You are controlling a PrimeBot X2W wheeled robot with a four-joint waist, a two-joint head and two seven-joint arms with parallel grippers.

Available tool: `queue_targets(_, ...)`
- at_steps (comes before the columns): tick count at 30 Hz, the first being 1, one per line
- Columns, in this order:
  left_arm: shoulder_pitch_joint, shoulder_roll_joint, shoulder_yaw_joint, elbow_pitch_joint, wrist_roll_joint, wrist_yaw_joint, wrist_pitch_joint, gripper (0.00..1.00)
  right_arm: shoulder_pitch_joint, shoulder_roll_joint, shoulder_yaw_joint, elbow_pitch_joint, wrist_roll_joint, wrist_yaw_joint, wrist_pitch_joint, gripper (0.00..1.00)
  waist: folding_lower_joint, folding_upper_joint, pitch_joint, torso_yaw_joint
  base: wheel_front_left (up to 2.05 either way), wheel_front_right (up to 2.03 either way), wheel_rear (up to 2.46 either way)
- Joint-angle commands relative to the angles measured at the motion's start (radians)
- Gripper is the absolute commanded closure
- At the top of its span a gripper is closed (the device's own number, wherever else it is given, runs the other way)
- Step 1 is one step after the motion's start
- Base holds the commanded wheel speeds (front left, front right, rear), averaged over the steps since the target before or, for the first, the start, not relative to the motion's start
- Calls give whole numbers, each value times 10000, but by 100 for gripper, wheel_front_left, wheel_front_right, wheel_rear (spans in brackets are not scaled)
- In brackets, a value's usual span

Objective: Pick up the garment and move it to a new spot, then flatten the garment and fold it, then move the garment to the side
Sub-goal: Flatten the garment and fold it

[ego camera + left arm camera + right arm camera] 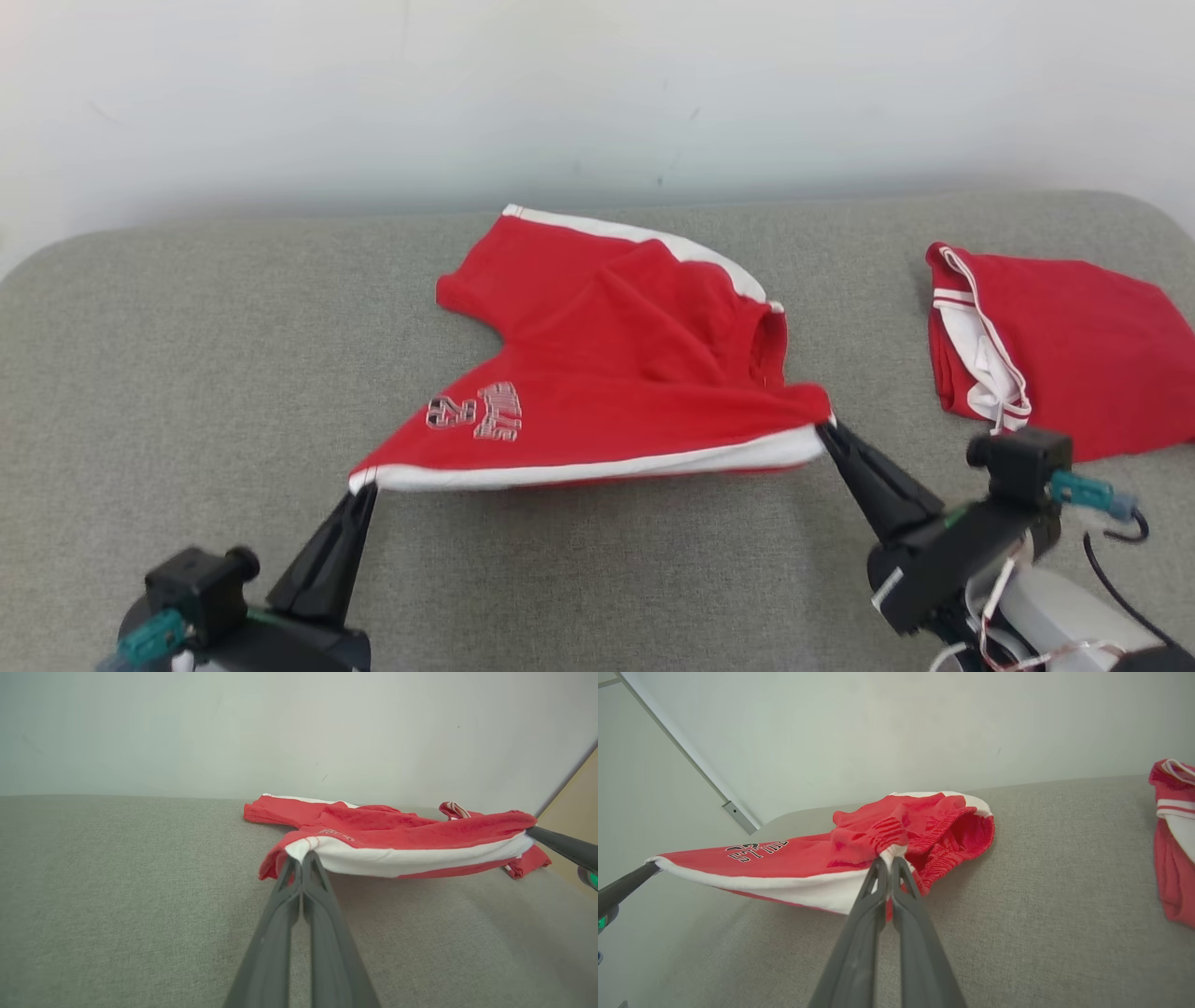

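Pinching the white band of the garment (616,373) at opposite ends with left pincer (362,490) and right pincer (826,429), stretching it taut to lay flat on the worktop (187,373).

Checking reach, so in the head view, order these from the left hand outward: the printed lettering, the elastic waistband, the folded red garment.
1. Printed lettering, just up-right of the left hand.
2. Elastic waistband, right end of the shorts.
3. Folded red garment, far right.

open cushion (168,373) left; shorts (616,373) span centre; folded red garment (1074,345) blocks right.
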State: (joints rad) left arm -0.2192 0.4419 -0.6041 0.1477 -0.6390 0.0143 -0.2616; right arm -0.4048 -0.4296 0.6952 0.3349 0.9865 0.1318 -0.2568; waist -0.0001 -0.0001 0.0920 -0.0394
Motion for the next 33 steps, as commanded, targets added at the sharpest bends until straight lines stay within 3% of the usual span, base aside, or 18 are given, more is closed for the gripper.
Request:
queue_targets(1, 353, 139, 38, -121, 92, 144, -50, 100, 343, -211, -53, -155, 61, -23, 23, 100, 1, 1, -152, 7, 0, 0, 0)
queue_targets(13, 2478, 780, -102, -1190, 139, 951, 344, 100, 2474, -843, -738, -1413, 257, -23, 1694, 100, 1, 1, -532, -63, 0, 0, 0)
queue_targets(33, 2573, 1166, -360, -1638, 313, 1194, 830, 100, 3760, -52, -2644, -2574, -1054, -23, 3164, 100, 1, 1, -467, 7, 0, 0, 0)
